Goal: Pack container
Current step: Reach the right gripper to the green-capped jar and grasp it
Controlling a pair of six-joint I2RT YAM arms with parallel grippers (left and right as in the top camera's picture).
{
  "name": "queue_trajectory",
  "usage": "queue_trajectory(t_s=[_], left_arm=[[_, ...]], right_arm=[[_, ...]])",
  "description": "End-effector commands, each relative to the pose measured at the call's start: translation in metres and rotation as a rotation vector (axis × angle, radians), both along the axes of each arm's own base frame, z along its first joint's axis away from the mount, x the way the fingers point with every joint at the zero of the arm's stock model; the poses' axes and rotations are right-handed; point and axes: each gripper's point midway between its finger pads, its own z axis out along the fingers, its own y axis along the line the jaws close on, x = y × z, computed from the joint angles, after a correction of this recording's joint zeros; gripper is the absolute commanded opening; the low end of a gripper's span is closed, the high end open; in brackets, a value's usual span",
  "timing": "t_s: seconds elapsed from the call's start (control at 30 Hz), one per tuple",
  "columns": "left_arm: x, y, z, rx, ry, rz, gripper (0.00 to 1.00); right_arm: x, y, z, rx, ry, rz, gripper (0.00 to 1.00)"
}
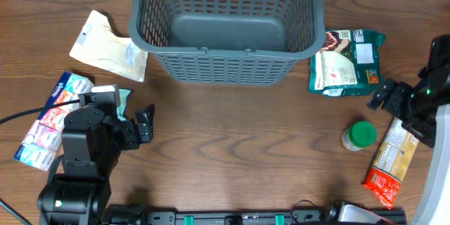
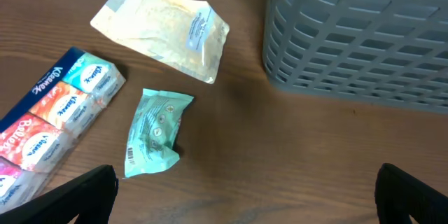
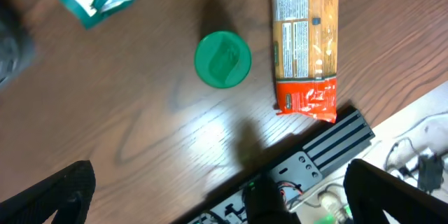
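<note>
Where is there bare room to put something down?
The widest bare wood lies in front of the basket, between the left fingers and the green-lidded jar. Its floor is bare too. Crowded: tissue pack and pouch at left, green bag at right.

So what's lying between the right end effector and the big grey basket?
A green-and-white snack bag lies between the right end effector and the basket; the overhead view shows it.
</note>
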Motion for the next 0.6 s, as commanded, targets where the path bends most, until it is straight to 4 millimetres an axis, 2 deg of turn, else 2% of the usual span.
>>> queue_trajectory(t_s=[0.0,0.17,0.4,0.57], left_arm=[[0.002,0.004,0.009,0.002,-0.025,0.026,0.99],[0.002,0.004,0.009,0.002,-0.025,0.026,0.99],[0.002,0.004,0.009,0.002,-0.025,0.026,0.99],[0.002,0.004,0.009,0.003,-0.025,0.025,0.99]], right_arm=[[0.006,-0.007,-0.006,-0.009,-0.012,-0.011,0.99],[0.017,-0.011,-0.033,-0.008,-0.013,-0.013,0.99],[0.021,-0.011,-0.097,0.013,0.015,-0.043,0.99],[0.026,-0.014,-0.135,0.002,-0.004,-0.063,0.99]])
